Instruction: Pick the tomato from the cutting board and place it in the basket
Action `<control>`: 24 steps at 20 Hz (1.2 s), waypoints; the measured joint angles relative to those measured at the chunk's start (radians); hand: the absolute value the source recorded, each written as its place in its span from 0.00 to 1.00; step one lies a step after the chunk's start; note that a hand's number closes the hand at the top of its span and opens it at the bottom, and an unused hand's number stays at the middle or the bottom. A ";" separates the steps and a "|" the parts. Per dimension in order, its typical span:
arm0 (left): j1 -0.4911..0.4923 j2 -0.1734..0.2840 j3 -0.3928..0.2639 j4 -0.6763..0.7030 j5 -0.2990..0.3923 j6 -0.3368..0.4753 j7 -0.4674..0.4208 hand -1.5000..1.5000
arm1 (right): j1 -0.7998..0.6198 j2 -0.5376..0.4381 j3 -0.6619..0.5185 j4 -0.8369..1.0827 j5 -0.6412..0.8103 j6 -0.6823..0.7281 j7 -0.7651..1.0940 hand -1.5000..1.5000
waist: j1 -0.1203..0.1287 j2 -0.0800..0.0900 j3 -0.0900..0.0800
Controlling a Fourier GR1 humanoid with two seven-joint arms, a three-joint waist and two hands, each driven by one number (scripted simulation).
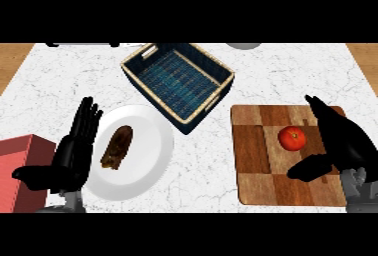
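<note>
Black and glossy, the right hand (341, 142) rises from the lower right edge over a wooden cutting board (258, 165), its fingers straight and pointing up the view, thumb spread toward the left, holding nothing. Just left of those fingers, in the gap above the thumb, sits the tomato (292, 138), round, smooth and red with a small dark stem spot; whether the hand touches it cannot be told. It rests on the board's upper half. This board is a rectangle of checkered light and dark brown blocks with visible grain. Up and to the left, well apart from the tomato, lies the basket (177, 80), a rectangular woven tray turned at an angle, with dark blue weave inside, a pale rim and cut-out handles at its ends. Left of the board is a smooth white round plate (148, 160) carrying a dark brown, rough-surfaced oblong piece of food (117, 147). At the plate's left edge the left hand (74, 145) rests open, fingers up. Beside it stands a red box (22, 170). Everything sits on a white marbled counter (295, 70) with faint grey veins.
</note>
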 measured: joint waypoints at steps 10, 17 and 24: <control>-0.021 -0.015 0.026 0.022 -0.013 -0.014 0.001 0.50 | 0.018 0.146 -0.058 0.105 0.151 0.033 -0.063 0.00 | -0.001 0.000 0.000; -0.019 -0.022 0.037 0.003 -0.018 -0.022 0.013 0.50 | 0.002 0.199 -0.115 0.169 0.189 0.092 -0.097 0.00 | 0.000 0.000 0.000; -0.025 -0.041 0.033 0.017 -0.035 -0.024 0.010 0.50 | 0.044 0.242 -0.159 0.187 0.232 0.115 -0.160 0.00 | -0.001 0.000 0.000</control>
